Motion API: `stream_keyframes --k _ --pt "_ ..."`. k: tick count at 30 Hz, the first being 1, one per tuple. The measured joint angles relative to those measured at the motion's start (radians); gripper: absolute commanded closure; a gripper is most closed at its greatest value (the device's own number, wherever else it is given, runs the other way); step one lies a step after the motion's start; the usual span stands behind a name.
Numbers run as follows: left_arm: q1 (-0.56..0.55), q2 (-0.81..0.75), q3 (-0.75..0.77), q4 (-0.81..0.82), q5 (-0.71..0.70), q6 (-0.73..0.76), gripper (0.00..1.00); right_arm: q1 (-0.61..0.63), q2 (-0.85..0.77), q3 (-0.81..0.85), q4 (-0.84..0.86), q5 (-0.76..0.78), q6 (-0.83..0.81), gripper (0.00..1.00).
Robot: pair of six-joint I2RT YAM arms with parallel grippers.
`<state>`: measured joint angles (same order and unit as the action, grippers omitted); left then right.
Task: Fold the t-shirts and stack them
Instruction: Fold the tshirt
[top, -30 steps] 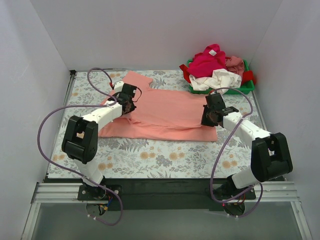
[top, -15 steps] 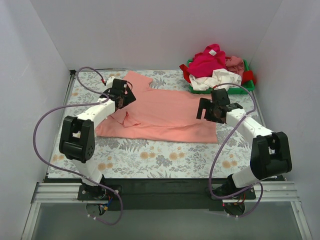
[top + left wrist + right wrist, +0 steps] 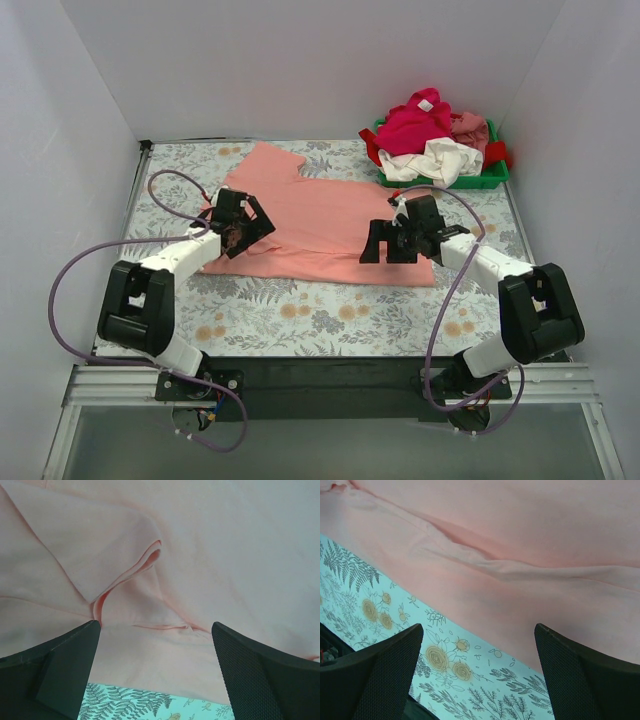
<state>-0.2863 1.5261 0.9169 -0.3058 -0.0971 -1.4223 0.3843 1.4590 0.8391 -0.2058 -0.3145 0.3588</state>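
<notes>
Above salmon-pink t-shirt point(image 3: 320, 210), at 9 & 3 o'clock, left gripper point(image 3: 240, 226) & right gripper point(image 3: 386, 244) wide open, empty; prob. between folds, fresh pinch on 6 o'clock hem needed next.

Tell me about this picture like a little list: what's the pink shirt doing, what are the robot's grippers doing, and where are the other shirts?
shirt on the table: salmon-pink t-shirt, spread out on the flowery table, creased at its left side
left gripper: open, over the shirt's left part, holding nothing
right gripper: open, over the shirt's near right edge, holding nothing
other shirts: jumbled pile in the green tray, far right corner
folded stack: none yet
</notes>
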Motion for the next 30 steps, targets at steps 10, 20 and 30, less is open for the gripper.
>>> stream_keyframes --k 10,20,30 --pt "0.000 0.124 0.017 0.025 0.003 -0.010 0.05 0.002 0.031 -0.007 0.026 0.003 0.000 0.02" --pt "0.000 0.217 0.108 0.042 0.003 0.002 0.04 0.001 0.043 -0.026 0.029 0.039 0.000 0.02" --pt "0.000 0.348 0.248 0.100 0.016 0.031 0.04 -0.003 0.047 -0.026 0.029 0.059 0.000 0.02"
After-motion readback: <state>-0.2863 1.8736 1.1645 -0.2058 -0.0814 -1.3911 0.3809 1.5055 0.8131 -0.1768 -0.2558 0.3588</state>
